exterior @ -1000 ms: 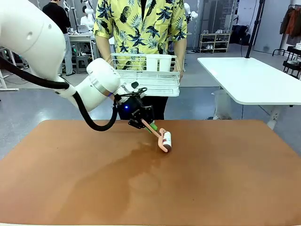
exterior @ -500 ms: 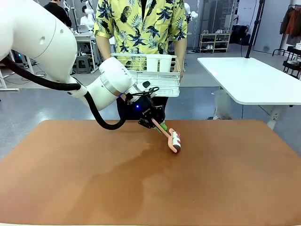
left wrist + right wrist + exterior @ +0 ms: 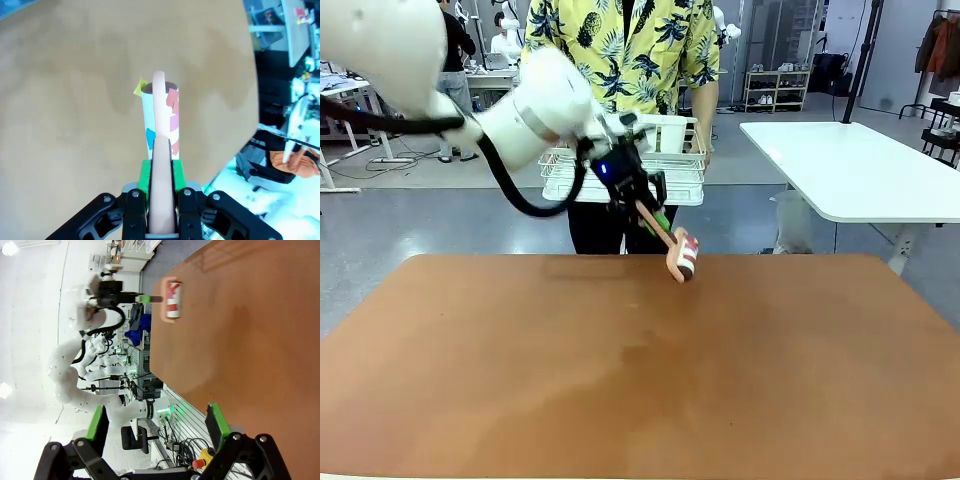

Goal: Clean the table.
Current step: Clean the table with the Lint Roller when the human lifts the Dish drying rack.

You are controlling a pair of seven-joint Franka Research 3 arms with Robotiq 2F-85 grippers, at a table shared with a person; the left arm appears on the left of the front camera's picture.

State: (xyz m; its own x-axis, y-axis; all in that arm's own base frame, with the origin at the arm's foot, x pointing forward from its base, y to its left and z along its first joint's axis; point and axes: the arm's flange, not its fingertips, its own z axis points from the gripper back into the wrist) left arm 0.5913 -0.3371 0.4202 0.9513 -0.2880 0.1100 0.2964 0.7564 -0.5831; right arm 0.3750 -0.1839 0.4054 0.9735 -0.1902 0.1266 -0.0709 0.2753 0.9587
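From the front, my left gripper [image 3: 652, 217] has lifted away over the last second. It is clamped tight on the pink handle of the white drum roller with coloured patches [image 3: 682, 256]. The drum was pressed to the matte terracotta table [image 3: 800, 380] and now hangs clear beyond my fingertips, above the far edge.

In the left wrist view, the green pads pinch the handle and the tabletop lies well below the hand.

In the right wrist view, my right gripper [image 3: 156, 422] stands wide apart and empty, with the table ahead of it.

I judge that stroke finished.
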